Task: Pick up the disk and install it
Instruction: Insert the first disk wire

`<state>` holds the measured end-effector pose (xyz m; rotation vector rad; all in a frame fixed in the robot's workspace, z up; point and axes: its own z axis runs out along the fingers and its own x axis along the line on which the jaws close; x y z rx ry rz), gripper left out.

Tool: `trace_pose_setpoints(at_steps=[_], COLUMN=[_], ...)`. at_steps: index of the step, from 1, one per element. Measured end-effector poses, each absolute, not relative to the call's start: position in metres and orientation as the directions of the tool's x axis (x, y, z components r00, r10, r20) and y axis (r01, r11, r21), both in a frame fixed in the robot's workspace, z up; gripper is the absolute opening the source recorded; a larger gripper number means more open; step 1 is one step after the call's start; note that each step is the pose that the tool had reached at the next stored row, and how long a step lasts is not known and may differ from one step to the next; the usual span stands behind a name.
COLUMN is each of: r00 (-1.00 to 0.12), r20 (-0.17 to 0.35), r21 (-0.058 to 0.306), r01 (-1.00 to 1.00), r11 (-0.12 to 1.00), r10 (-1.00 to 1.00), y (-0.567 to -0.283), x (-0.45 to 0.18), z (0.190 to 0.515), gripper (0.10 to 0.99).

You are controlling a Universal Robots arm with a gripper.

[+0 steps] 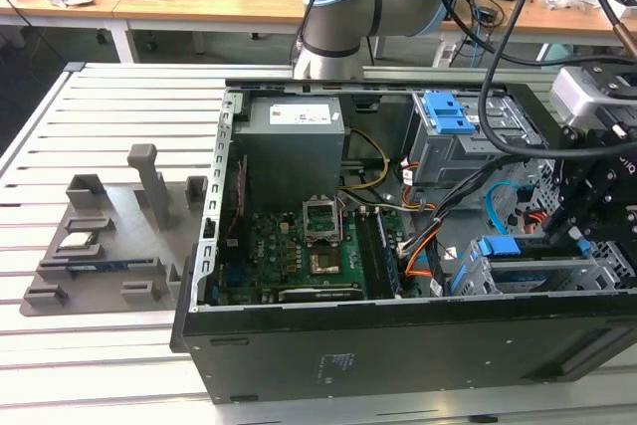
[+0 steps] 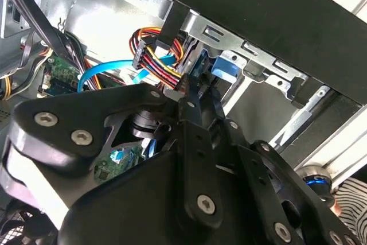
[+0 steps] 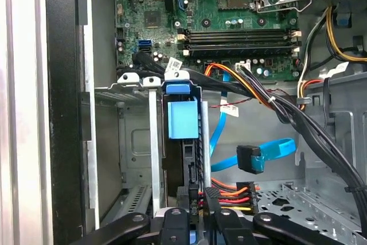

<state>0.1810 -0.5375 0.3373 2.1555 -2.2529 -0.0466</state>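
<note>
Item — the disk (image 3: pixel 182 142): sitting edge-up in the metal drive cage (image 3: pixel 137 142) at the front corner of the open computer case (image 1: pixel 299 365), its blue frame and blue pull tab showing in the first wrist view, its long axis running down into the bay, away from the motherboard (image 3: pixel 229 21). Item — the gripper (image 3: pixel 198 213): hanging directly over the disk's near end, its black fingers (image 3: pixel 175 225) drawn close together and seeming to be pinching the disk's edge, though the contact itself is sitting half hidden behind the red, yellow and black power cable (image 3: pixel 229 192). In the exterior view, the gripper (image 1: pixel 587 236) is reaching into the cage at that view's right. The disk is lying straight below the fingertips, in line with the slot — apparently partly seated.
</note>
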Motion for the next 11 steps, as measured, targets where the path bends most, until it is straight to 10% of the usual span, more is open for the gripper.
trace_pose_setpoints(at_steps=[11], r00=[-0.044], r20=[0.008], r21=[0.037], r01=[-0.998], r11=[0.044], r10=[-0.999], y=[-0.53], x=[0.181], z=[0.39], gripper=[0.106])
